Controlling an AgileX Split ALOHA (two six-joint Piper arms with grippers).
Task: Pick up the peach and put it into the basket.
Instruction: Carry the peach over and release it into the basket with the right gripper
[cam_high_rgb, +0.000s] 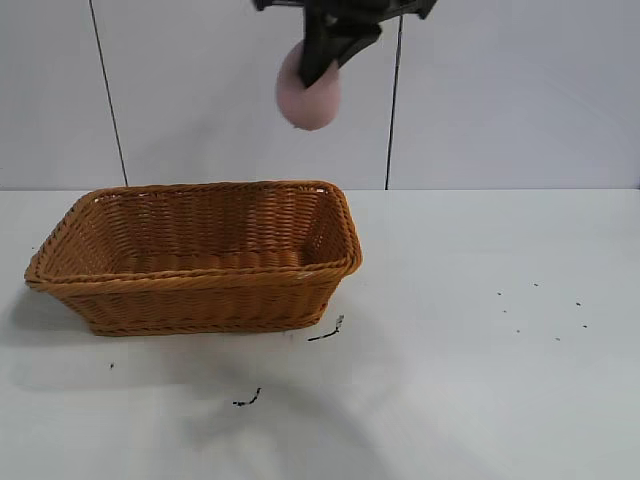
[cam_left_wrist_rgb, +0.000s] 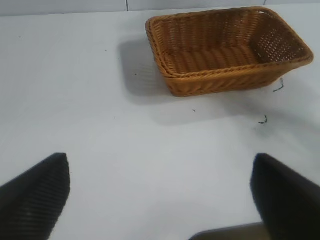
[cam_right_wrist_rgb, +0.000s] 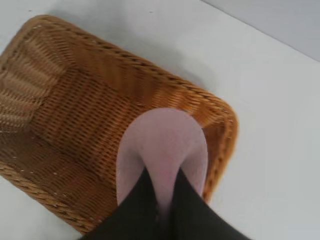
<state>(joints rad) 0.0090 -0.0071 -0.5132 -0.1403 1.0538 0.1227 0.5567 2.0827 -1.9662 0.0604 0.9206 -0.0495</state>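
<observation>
The right gripper (cam_high_rgb: 318, 62) hangs high above the table (cam_high_rgb: 480, 330), at the top edge of the exterior view, and its dark fingers (cam_high_rgb: 322, 50) point downward. Between them it holds the peach (cam_high_rgb: 308, 95), a dusty-pink rounded lump that sits clear of every surface, well above the basket (cam_high_rgb: 195, 290). In the exterior view the peach is over the right end of the basket, near the far right corner of the rim. The right wrist view looks down along the gripper (cam_right_wrist_rgb: 162, 200): the two dark fingers (cam_right_wrist_rgb: 135, 205) are pressed close on the peach (cam_right_wrist_rgb: 162, 145), one on each side, and below the fruit lies the woven floor of the basket (cam_right_wrist_rgb: 65, 115), with its braided rim just beside the peach on one side. So the peach hangs over the inside of the basket, close to one short wall, and it does not touch the wicker. The basket stands upright on the white table, at the left half of the exterior view, and nothing lies in it. The left gripper (cam_left_wrist_rgb: 160, 200) is not seen in the exterior view; in its own wrist view its two dark fingers (cam_left_wrist_rgb: 35, 195) stand wide apart above the bare table, with nothing between them, and the basket (cam_left_wrist_rgb: 225, 50) is well apart from it. Some small dark specks (cam_high_rgb: 327, 333) lie on the table near the front of the basket.
</observation>
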